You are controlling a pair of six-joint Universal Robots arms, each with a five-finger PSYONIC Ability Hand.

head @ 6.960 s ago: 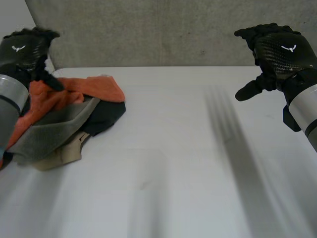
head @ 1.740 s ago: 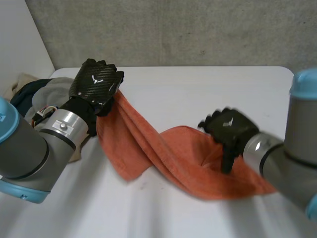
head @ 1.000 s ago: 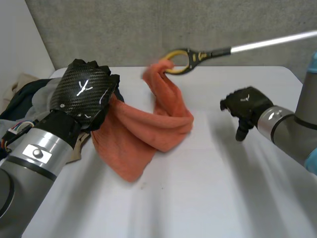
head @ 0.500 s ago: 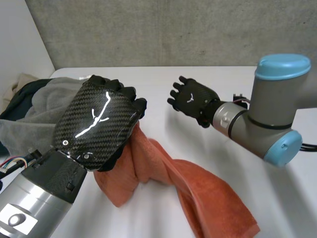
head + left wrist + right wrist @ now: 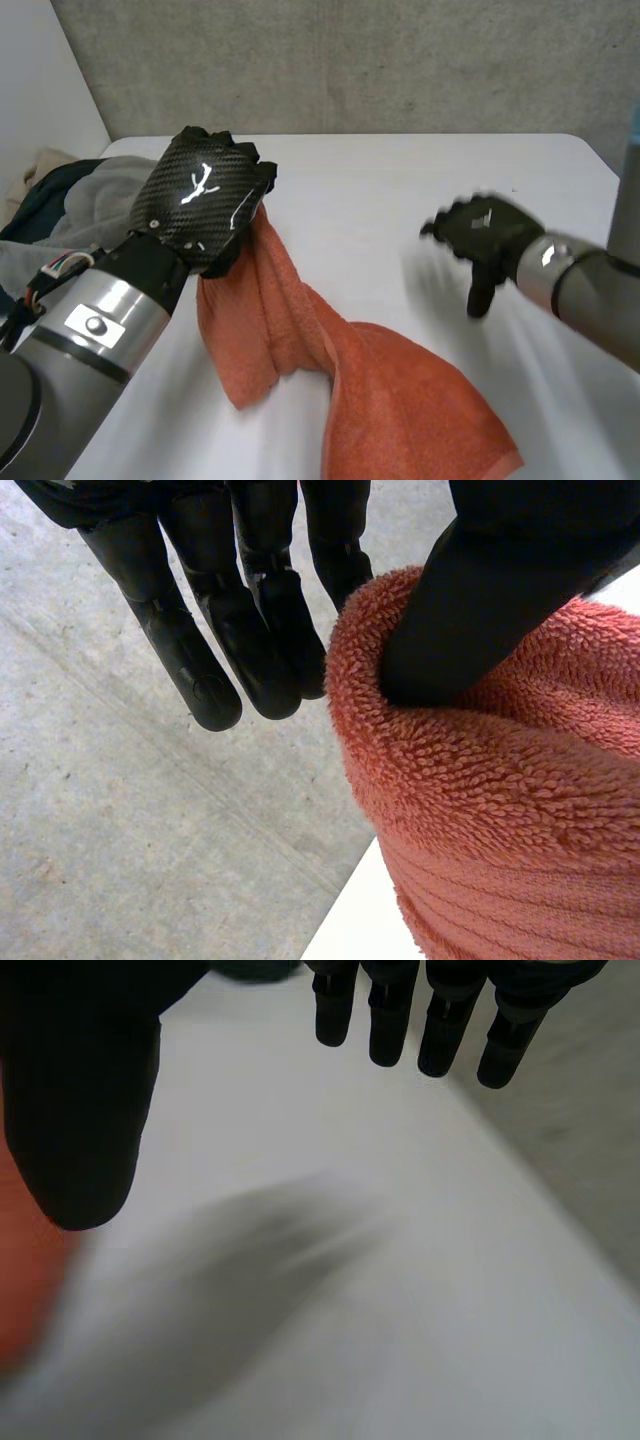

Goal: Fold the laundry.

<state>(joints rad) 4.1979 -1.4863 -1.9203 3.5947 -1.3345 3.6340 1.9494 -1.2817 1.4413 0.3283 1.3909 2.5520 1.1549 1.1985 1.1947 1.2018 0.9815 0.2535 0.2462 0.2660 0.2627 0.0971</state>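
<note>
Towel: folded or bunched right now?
Bunched, not folded. The towel hangs twisted from the left hand, pinched at one end; its other end lies rumpled on the table.

The orange towel (image 5: pixel 500 810) is looped terry cloth (a rough pile). Above it, the left hand (image 5: pixel 205 205) shows glossy carbon-fibre weave; the table (image 5: pixel 380 180) beneath looks smooth, matt.

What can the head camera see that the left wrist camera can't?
Head view: the right robot hand open over the white table, a pile of clothes, and the orange towel trailing down onto the table. Left wrist view: the thumb pressed into the towel's loops, straight fingers beside it. Both: the left robot hand pinching the towel.
</note>
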